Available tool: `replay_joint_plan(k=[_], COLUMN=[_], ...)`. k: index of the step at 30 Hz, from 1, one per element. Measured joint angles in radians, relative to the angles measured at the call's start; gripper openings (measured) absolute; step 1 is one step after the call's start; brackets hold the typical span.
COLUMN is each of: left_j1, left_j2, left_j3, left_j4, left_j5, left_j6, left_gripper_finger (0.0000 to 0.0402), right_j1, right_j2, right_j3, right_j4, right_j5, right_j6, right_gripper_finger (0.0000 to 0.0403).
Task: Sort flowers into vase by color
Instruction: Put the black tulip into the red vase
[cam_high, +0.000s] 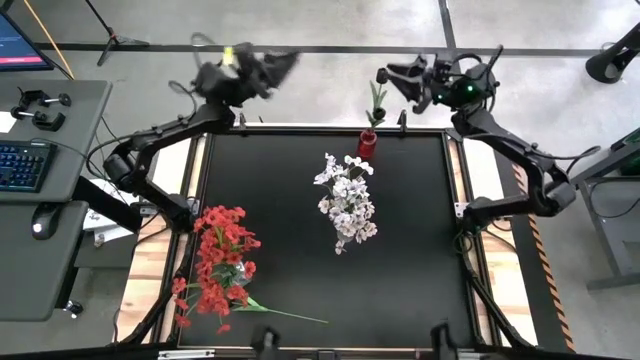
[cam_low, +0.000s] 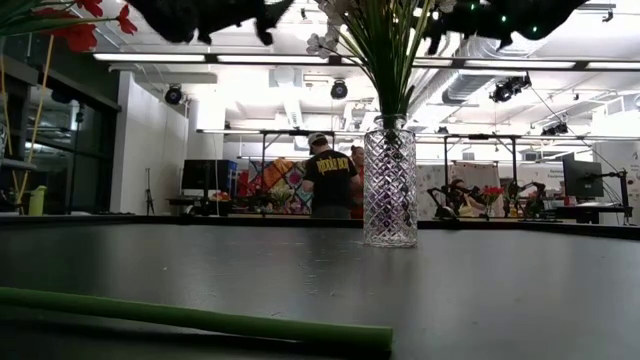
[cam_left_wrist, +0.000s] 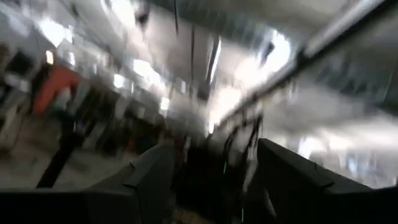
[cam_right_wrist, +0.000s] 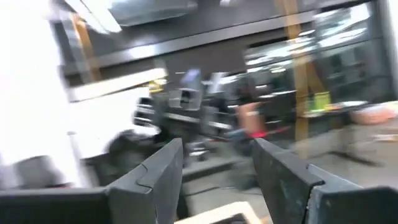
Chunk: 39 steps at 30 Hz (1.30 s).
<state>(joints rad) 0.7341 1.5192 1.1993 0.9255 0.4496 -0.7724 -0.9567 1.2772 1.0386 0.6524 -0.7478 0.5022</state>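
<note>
A clear cut-glass vase (cam_low: 390, 190) stands at the table's middle, with green stems and a few white blooms (cam_low: 325, 40) in it. White flowers (cam_high: 346, 200) stand in the vase at the black table's middle. Red flowers (cam_high: 220, 262) stand in a clear vase at the near left, one long stem (cam_high: 290, 313) lying on the table, pointing right; it shows as a green stem (cam_low: 200, 318) in the low view. My left gripper (cam_high: 280, 65) is raised beyond the far left edge, open and holding nothing (cam_left_wrist: 214, 180). My right gripper (cam_high: 388, 75) is raised beyond the far edge, right of the vase, open and holding nothing (cam_right_wrist: 217, 174).
A grey desk with a keyboard (cam_high: 22, 165) and a mouse stands left of the table. A person (cam_low: 328, 180) stands in the room far behind the vase. The black tabletop (cam_high: 420, 280) is bare at the right and near the front.
</note>
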Motion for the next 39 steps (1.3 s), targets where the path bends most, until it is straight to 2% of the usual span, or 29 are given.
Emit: replay_joint_plan(k=[4,6,8,12,15,19,25,30,34,39], left_j1=[-0.108,-0.166,-0.211,-0.265,-0.277,-0.309,-0.372,-0.419,-0.438,-0.459], left_j2=[0.000,0.000,-0.001,-0.024,-0.060,-0.120,-0.184,-0.196,-0.194,-0.195], left_j3=[0.115,0.153,0.174,0.181,0.181,0.181,0.181,0.181,0.181,0.181], left_j4=[-0.357,-0.460,-0.515,-0.576,-0.640,-0.672,-0.669,-0.671,-0.678,-0.674], left_j5=[0.105,0.128,0.196,0.390,0.462,0.442,0.247,0.146,0.090,0.089], left_j6=[0.297,0.472,0.572,0.528,0.417,0.401,0.418,0.388,0.303,0.245], left_gripper_finger=[0.0216,0.0216,0.0216,0.0216,0.0216,0.0216,0.0216,0.0216,0.0216,0.0216], right_j1=[0.090,0.136,0.181,0.262,0.327,0.424,0.618,0.855,1.074,1.320], right_j2=[-0.033,-0.054,-0.075,-0.123,-0.167,-0.225,-0.265,-0.253,-0.220,-0.167], right_j3=[0.000,0.000,0.000,0.000,0.000,0.000,0.000,0.000,0.000,0.000], right_j4=[0.011,0.011,0.011,0.009,-0.007,-0.049,-0.246,-0.459,-0.567,-0.574], right_j5=[-0.029,-0.003,0.026,0.042,0.041,0.041,0.041,0.061,0.190,0.395], right_j6=[0.063,0.066,0.067,0.067,0.067,0.059,0.016,-0.015,-0.059,-0.004], right_gripper_finger=[0.0184,0.0184,0.0184,0.0184,0.0184,0.0184,0.0184,0.0184,0.0184,0.0184])
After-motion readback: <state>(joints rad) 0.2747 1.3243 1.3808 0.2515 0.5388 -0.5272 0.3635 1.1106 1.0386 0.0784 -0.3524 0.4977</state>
